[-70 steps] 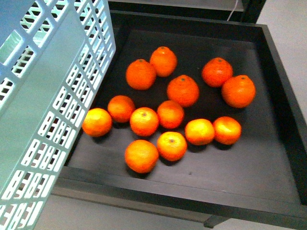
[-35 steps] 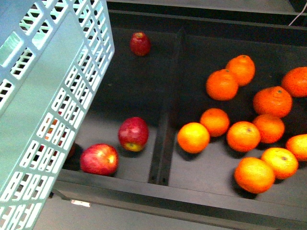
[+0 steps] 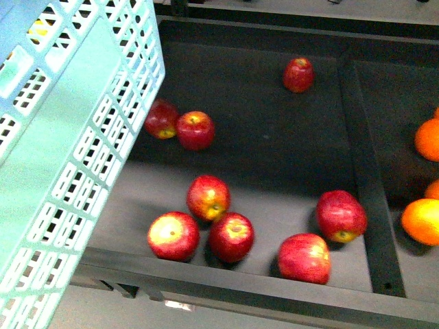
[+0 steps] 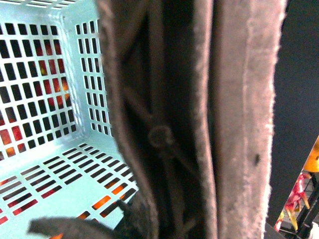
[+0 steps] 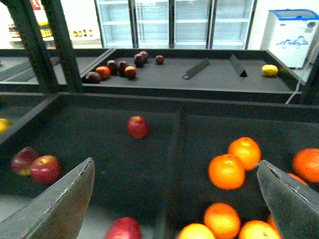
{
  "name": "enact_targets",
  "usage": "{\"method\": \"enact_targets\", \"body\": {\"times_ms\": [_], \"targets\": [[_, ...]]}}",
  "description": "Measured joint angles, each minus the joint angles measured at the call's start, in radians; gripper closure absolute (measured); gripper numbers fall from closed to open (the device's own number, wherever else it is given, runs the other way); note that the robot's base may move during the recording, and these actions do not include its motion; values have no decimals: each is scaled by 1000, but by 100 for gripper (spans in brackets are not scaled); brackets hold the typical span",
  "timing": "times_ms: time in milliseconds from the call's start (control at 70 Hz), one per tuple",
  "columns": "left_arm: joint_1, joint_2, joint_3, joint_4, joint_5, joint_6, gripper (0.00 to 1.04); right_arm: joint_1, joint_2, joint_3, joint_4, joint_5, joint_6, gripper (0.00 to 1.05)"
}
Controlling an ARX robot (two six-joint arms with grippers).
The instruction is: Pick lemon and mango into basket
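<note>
The light teal basket (image 3: pixel 62 157) hangs tilted at the left of the front view. My left gripper (image 4: pixel 184 199) is shut on its brown handle (image 4: pixel 239 99), which fills most of the left wrist view. The basket's slotted floor (image 4: pixel 50 164) holds nothing that I can see. My right gripper (image 5: pixel 174 209) is open above the divider between apples and oranges, with nothing between its fingers (image 5: pixel 65 204). A bright yellow oval fruit, probably the lemon (image 5: pixel 269 70), lies on the far display table. The mango is not visible in any view.
Several red apples (image 3: pixel 208 197) lie in a black display bin (image 3: pixel 274 288). A divider (image 3: pixel 363 178) separates them from oranges (image 3: pixel 422 221) on the right. A far table holds dark red fruits (image 5: pixel 119 67). Something yellow (image 3: pixel 38 29) shows through the basket's slots.
The front view has swung left along the display, from the orange bin to the apple bin. The fruit slid rightward in the picture. The basket kept its place in the view.
</note>
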Motion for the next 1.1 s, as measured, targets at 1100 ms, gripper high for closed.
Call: {"method": "enact_targets", "body": {"times_ms": [1100], "targets": [[0,0,0,0,0,0,90,0,-1,0,0,-1,0,9]]}}
